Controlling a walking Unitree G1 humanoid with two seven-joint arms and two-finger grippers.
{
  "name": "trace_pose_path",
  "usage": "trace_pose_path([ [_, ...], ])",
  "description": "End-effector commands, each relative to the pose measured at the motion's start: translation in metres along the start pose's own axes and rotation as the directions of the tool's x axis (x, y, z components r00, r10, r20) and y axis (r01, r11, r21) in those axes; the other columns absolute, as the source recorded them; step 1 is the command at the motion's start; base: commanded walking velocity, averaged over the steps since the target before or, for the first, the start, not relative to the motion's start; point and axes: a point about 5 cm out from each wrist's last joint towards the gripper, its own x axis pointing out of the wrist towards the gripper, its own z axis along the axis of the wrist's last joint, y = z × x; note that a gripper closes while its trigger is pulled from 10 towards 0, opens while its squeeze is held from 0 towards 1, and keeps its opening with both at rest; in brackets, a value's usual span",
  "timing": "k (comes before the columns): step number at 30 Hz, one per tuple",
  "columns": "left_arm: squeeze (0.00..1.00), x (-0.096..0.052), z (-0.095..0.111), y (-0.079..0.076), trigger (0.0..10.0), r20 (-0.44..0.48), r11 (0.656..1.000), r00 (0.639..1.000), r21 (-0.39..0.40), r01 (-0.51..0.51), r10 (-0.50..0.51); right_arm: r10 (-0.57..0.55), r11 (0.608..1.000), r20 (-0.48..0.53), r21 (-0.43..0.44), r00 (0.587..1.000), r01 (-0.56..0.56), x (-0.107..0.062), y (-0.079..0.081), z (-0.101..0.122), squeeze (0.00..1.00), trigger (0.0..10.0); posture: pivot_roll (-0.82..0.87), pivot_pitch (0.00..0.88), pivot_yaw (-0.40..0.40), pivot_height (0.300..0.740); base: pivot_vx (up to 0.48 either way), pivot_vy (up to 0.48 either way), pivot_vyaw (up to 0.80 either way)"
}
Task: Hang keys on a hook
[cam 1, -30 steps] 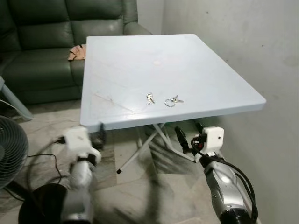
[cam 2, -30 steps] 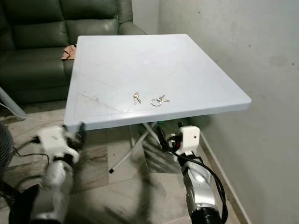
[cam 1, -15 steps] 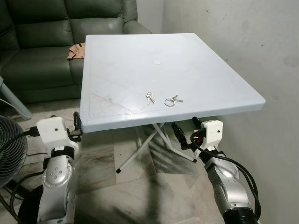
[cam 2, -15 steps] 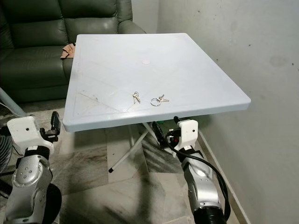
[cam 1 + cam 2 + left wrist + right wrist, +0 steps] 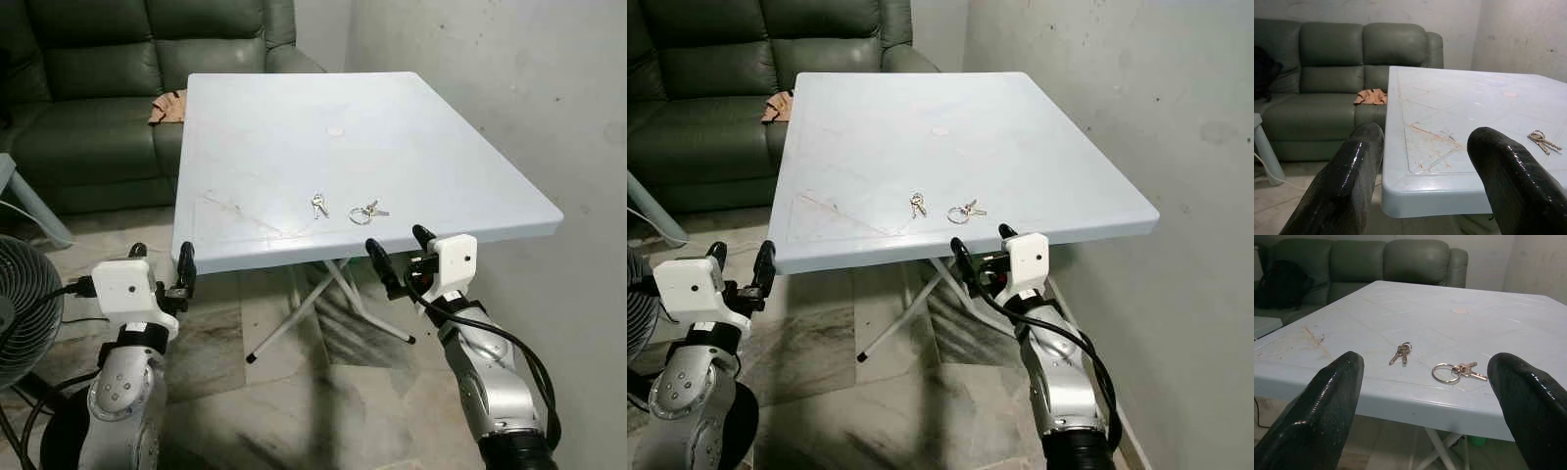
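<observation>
The right gripper (image 5: 402,251) hangs spread wide, both black fingers parted and holding nothing, level with the near edge of the table (image 5: 294,117) and just off it. In its wrist view the two fingers (image 5: 1317,416) frame the tabletop, and between them lie the keys: a small bunch (image 5: 1401,352) and, beside it, a bunch on a big ring (image 5: 1452,371). Neither finger touches a key or the table.

The left gripper (image 5: 162,266) is spread wide too and empty, raised at the table's near left corner, just outside the edge. Its wrist view looks along the tabletop past that corner, with its fingers (image 5: 1339,188) on either side of it and a key bunch (image 5: 1542,141) far across the surface.

On the table the small bunch (image 5: 317,205) and the ringed bunch (image 5: 364,211) lie close together but apart, near the front edge and closest to the right gripper. A round pale mark (image 5: 335,130) sits at the table's middle, and brownish scratches (image 5: 235,208) run across its front left part.

Behind the table stands a green sofa (image 5: 88,88) with an orange cloth (image 5: 168,106) on its seat. A fan (image 5: 24,323) stands left of the table, and folding legs (image 5: 304,308) show beneath it
</observation>
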Motion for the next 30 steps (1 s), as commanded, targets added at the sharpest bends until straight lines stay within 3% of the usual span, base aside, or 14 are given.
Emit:
trace_pose_path([
  [1, 0.00, -0.002, 0.002, 0.001, 10.0, 0.006, 1.000, 1.000, 0.003, 0.014, -0.014, -0.003, 1.000, 0.005, -0.006, 1.000, 0.003, 0.000, -0.001, 0.005, 0.00, 10.0, -0.11, 0.000, -0.055, 0.740, 0.000, 0.000, 0.00],
  [4, 0.00, -0.005, -0.002, 0.008, 10.0, -0.029, 1.000, 1.000, -0.021, -0.001, 0.000, -0.052, 0.999, 0.002, 0.004, 0.999, 0.052, -0.001, -0.008, 0.003, 0.00, 10.0, -0.11, 0.000, -0.060, 0.740, 0.000, 0.000, 0.00],
  [18, 0.00, 0.004, 0.000, 0.005, 10.0, -0.046, 0.999, 0.999, -0.037, 0.025, -0.027, -0.031, 0.999, -0.008, -0.007, 0.999, 0.031, 0.000, -0.003, 0.001, 0.00, 10.0, -0.11, 0.000, -0.056, 0.740, 0.000, 0.000, 0.00],
  [30, 0.00, 0.010, 0.002, 0.002, 10.0, -0.043, 0.998, 0.998, -0.038, 0.047, -0.048, -0.028, 1.000, -0.012, -0.009, 1.000, 0.028, 0.001, -0.003, 0.000, 0.00, 10.0, -0.10, 0.000, -0.048, 0.740, 0.267, 0.000, 0.00],
])
